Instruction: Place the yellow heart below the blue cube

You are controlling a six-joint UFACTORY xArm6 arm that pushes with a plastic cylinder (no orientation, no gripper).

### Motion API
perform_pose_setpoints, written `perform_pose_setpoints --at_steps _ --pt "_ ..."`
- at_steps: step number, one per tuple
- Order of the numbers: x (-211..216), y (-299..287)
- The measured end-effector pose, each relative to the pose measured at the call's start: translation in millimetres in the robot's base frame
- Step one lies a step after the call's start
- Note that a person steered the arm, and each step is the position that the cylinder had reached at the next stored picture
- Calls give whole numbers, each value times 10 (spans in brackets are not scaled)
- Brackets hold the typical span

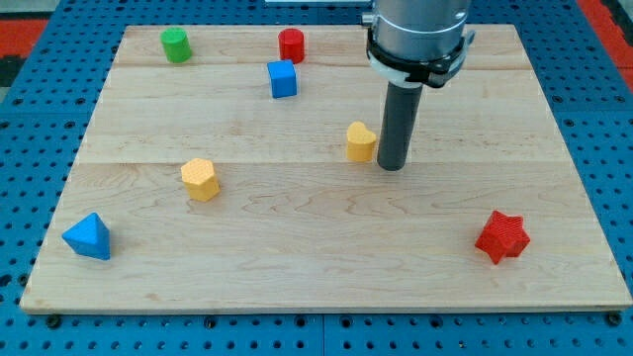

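My tip (392, 166) sits just beside the yellow heart (361, 141) on its right, apparently touching; no claw here, just a bare rod. Heart lies lower right of the blue cube (283, 78), so I judge a leftward shove is set up

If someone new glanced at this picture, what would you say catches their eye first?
Most likely the big grey arm coming down from the view's top, with my tip resting just to the view's right of the yellow heart near the board's middle. Next, the red star at the lower right and the blue pyramid-like block at the lower left. The blue cube sits up and to the left of the heart.
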State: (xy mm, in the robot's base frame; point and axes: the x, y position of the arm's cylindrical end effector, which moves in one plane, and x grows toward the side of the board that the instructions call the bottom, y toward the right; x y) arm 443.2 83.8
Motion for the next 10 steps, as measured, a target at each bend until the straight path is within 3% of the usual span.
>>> perform_pose_setpoints --at_steps 2,3,4,5,7,8,10 --pt "-60 -1129" --pt "101 -970" --pt "105 -300" --pt "-134 -22" --pt "-301 -1240" --pt "-330 -1305" --pt "-307 -677"
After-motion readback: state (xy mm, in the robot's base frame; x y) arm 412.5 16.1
